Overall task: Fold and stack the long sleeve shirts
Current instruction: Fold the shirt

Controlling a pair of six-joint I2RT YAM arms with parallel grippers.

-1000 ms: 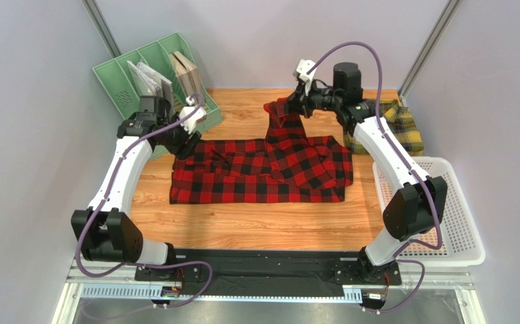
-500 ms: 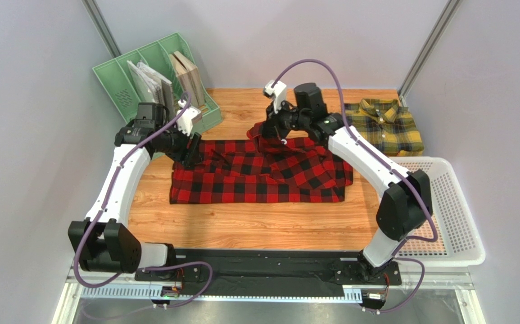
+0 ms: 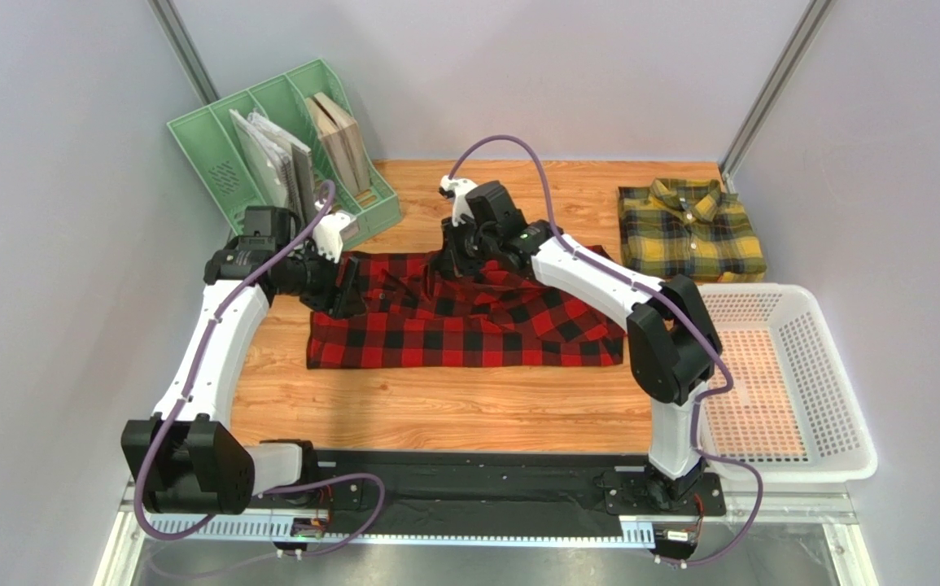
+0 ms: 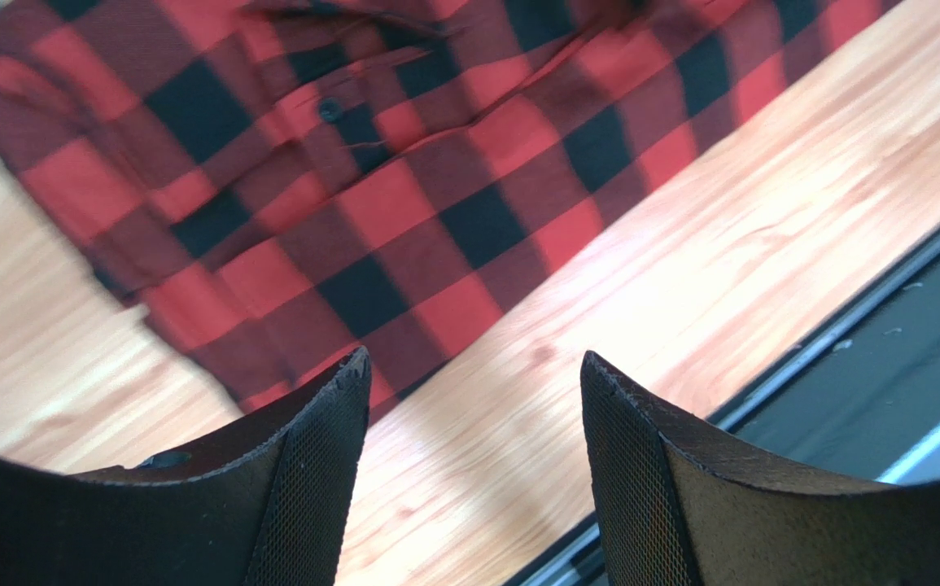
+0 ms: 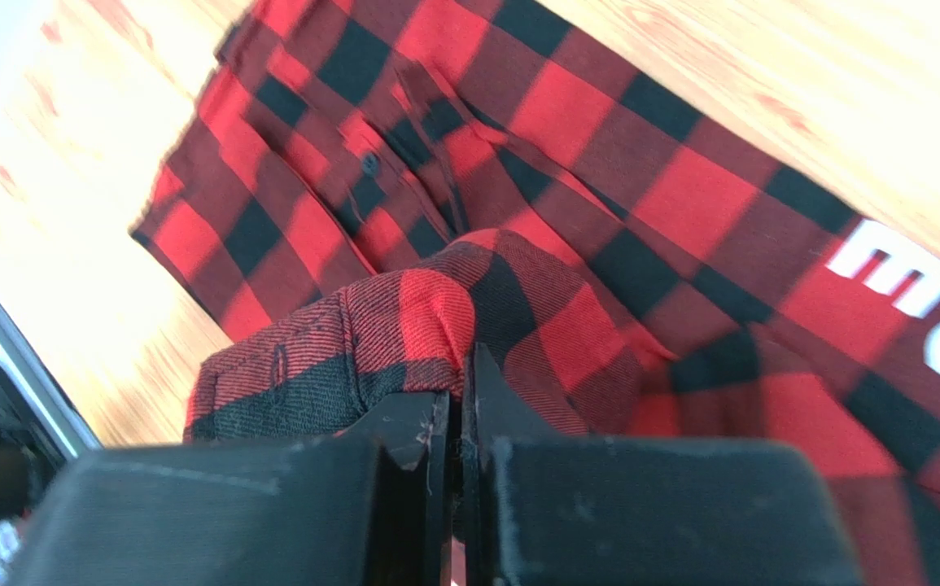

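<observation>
The red-and-black check shirt (image 3: pixel 475 320) lies spread across the middle of the wooden table, white letters (image 5: pixel 915 293) showing in the right wrist view. My right gripper (image 3: pixel 454 250) is shut on a fold of the red shirt's cloth (image 5: pixel 401 330), held over the shirt's upper middle. My left gripper (image 3: pixel 343 287) hovers open at the shirt's left end; between its fingers (image 4: pixel 316 464) I see bare wood and the shirt's edge (image 4: pixel 352 232). The yellow-and-green check shirt (image 3: pixel 690 230) lies folded at the back right.
A green file rack (image 3: pixel 279 141) with books stands at the back left, close behind my left arm. A white perforated basket (image 3: pixel 792 379) sits at the right edge. Grey walls close in both sides.
My right gripper has carried the pinched red cloth leftward and down, from the back middle-right to over the shirt's upper middle. The left gripper has shifted slightly toward the shirt's left end.
</observation>
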